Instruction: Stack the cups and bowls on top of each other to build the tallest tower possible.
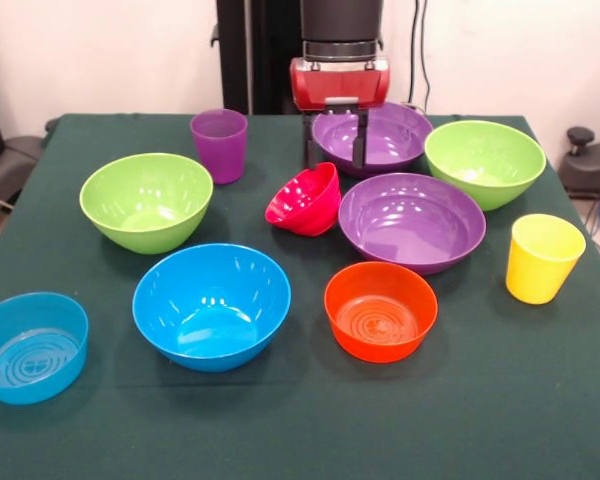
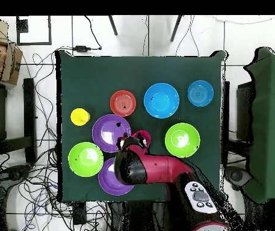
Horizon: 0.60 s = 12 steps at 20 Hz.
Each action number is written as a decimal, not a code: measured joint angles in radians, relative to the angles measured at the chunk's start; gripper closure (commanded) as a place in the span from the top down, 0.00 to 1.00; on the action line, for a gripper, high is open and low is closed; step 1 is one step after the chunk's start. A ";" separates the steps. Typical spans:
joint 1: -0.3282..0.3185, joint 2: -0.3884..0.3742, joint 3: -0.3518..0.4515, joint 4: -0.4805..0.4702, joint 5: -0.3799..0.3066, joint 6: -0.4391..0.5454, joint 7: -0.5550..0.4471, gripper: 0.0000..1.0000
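Nothing is stacked; every cup and bowl stands apart on the green desk [image 1: 540, 400].

The gripper [image 1: 335, 140] hangs near the desk's middle with its two dark fingers [image 1: 360, 143] spread and released, high above the red-pink bowl. In the overhead view the arm [image 2: 154, 168] covers much of the far purple bowl.

Just beside it, toward the desk's corner, sits one lime green bowl [image 1: 485, 160]. The second purple bowl [image 1: 412, 220] lies near the desk's middle, with the red-pink bowl [image 1: 305, 200] tilted on its side next to it. The purple cup [image 1: 219, 143] stands upright near the robot-side edge; the second lime green bowl [image 1: 146, 200] is close by. The large blue bowl [image 1: 212, 303] and orange bowl [image 1: 380, 310] sit toward the camera-side edge, the small blue bowl [image 1: 30, 345] at that edge's corner. The yellow cup [image 1: 543, 257] stands upright near the opposite side edge.
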 measured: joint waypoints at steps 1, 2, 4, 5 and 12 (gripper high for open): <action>0.000 0.000 -0.002 0.000 0.000 0.000 0.002 1.00; 0.000 0.000 -0.006 0.000 0.000 0.000 0.005 1.00; 0.000 0.004 -0.010 0.000 0.000 0.000 0.008 1.00; 0.000 0.007 -0.012 0.000 0.000 0.000 0.008 1.00; 0.001 0.042 -0.023 0.000 0.000 -0.002 0.008 1.00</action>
